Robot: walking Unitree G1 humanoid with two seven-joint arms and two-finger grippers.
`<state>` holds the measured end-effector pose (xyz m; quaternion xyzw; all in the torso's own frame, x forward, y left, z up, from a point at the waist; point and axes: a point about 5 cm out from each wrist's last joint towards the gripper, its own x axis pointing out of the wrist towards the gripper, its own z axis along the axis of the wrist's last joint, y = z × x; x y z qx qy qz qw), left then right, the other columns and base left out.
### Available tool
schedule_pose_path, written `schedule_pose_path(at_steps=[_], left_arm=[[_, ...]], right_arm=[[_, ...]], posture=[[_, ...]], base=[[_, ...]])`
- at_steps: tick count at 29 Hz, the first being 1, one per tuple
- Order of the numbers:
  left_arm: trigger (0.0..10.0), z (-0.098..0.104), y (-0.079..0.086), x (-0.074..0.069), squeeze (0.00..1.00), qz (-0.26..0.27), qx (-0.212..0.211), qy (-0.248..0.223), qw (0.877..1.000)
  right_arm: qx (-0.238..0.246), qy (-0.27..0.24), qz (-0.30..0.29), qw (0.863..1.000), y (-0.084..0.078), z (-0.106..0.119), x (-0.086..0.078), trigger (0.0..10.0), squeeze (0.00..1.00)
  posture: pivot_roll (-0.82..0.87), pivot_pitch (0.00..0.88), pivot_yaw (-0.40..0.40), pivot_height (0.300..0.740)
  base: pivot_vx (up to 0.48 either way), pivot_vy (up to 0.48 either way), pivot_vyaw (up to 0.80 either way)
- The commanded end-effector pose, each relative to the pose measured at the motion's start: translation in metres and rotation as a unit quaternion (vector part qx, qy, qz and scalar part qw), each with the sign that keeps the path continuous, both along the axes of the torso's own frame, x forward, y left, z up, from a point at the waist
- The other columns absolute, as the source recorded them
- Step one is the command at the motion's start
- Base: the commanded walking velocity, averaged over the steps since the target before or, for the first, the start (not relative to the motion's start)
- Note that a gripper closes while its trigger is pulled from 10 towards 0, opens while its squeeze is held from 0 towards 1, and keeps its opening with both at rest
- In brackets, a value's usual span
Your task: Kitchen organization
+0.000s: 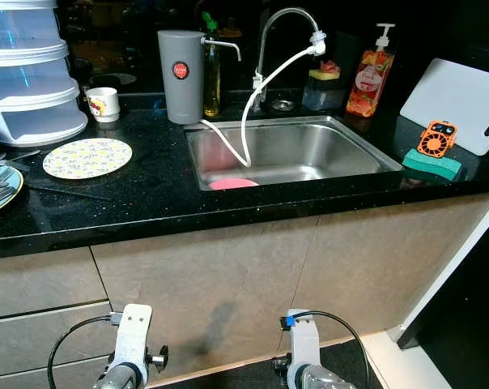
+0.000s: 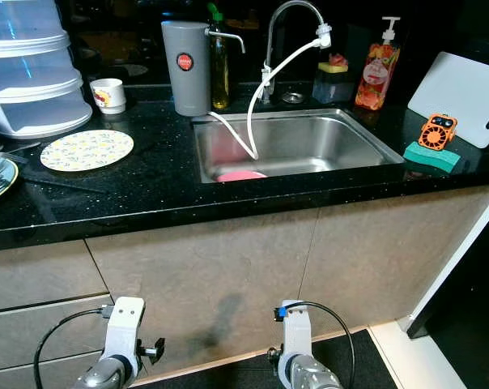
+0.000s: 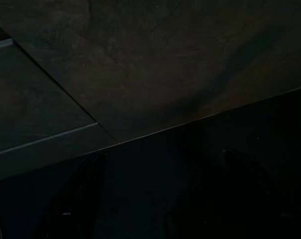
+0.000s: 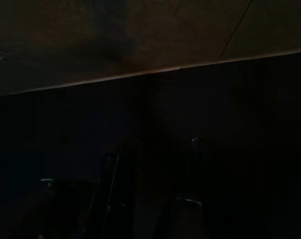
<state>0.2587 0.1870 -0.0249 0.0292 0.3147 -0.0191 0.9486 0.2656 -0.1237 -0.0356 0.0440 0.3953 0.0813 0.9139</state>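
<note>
Both arms [image 1: 131,340] low, sink [image 1: 289,150] above

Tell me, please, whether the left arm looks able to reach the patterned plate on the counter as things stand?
Probably yes, once raised. The left arm hangs low before the cabinet front, well below the counter. The patterned plate lies flat on the robot's left side near the counter's front, with nothing stacked on it or standing between it and the edge.
</note>
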Motion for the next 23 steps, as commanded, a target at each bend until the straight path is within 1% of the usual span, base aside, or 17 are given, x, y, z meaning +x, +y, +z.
schedule_pose_path(at_steps=[1,5,6,8,11,13,15,19,20,22,23], left_arm=[[10.0,0.002,0.001,0.001,0.0,-0.006,0.01,-0.004,1.0],[10.0,0.003,-0.002,0.004,0.0,-0.006,0.012,-0.007,1.0],[10.0,0.005,-0.004,0.007,0.0,0.002,0.008,-0.013,1.0],[10.0,0.006,-0.004,0.008,0.0,0.006,0.007,-0.015,1.0],[10.0,0.008,-0.005,0.011,0.0,0.013,0.013,-0.021,1.0],[10.0,0.008,-0.004,0.011,0.0,0.013,0.016,-0.022,1.0],[10.0,0.006,-0.003,0.008,0.0,0.03,0.01,-0.022,0.999],[10.0,0.005,-0.004,0.007,0.0,0.023,0.024,-0.024,0.999],[10.0,0.009,-0.006,0.008,0.0,0.022,0.022,-0.037,0.999],[10.0,0.01,-0.008,0.009,0.0,0.022,0.021,-0.042,0.999],[10.0,0.013,-0.008,0.013,0.0,0.024,0.017,-0.05,0.998]], right_arm=[[-0.004,0.005,0.003,1.0,-0.001,-0.002,-0.003,10.0,0.0],[-0.003,0.006,0.001,1.0,-0.002,-0.003,-0.003,10.0,0.0],[-0.005,0.005,0.001,1.0,-0.003,-0.002,-0.003,10.0,0.0],[-0.007,0.005,0.001,1.0,-0.004,-0.002,-0.002,10.0,0.0],[-0.014,0.004,-0.007,1.0,-0.008,-0.002,-0.002,10.0,0.0],[-0.016,0.003,-0.009,1.0,-0.01,-0.002,-0.002,10.0,0.0],[-0.018,-0.002,-0.007,1.0,-0.013,-0.001,0.0,10.0,0.0],[-0.026,-0.006,0.001,1.0,-0.016,0.0,0.001,10.0,0.0],[-0.032,-0.009,0.002,0.999,-0.019,0.0,0.001,10.0,0.0],[-0.033,-0.01,0.002,0.999,-0.02,0.0,0.001,10.0,0.0],[-0.034,-0.011,0.001,0.999,-0.023,0.0,0.001,10.0,0.0]], posture=[[0.03,0.0,-0.013,0.74],[0.03,0.0,-0.016,0.74],[0.03,0.0,-0.016,0.74],[0.03,0.0,-0.016,0.74],[0.01,0.0,-0.027,0.74],[0.01,0.0,-0.039,0.74],[0.02,0.0,-0.05,0.74],[0.02,0.0,-0.055,0.74],[0.02,0.0,-0.062,0.74],[0.01,0.0,-0.061,0.74],[0.01,0.0,-0.056,0.74]], base=[[0.0,0.0,0.0],[0.0,0.0,0.0],[0.0,0.0,0.0],[0.0,0.0,0.0],[0.0,0.0,0.0],[0.0,0.0,0.0],[0.0,0.0,0.0],[0.0,0.0,0.0],[0.0,0.0,0.0],[0.0,0.0,0.0],[0.0,0.0,0.0]])
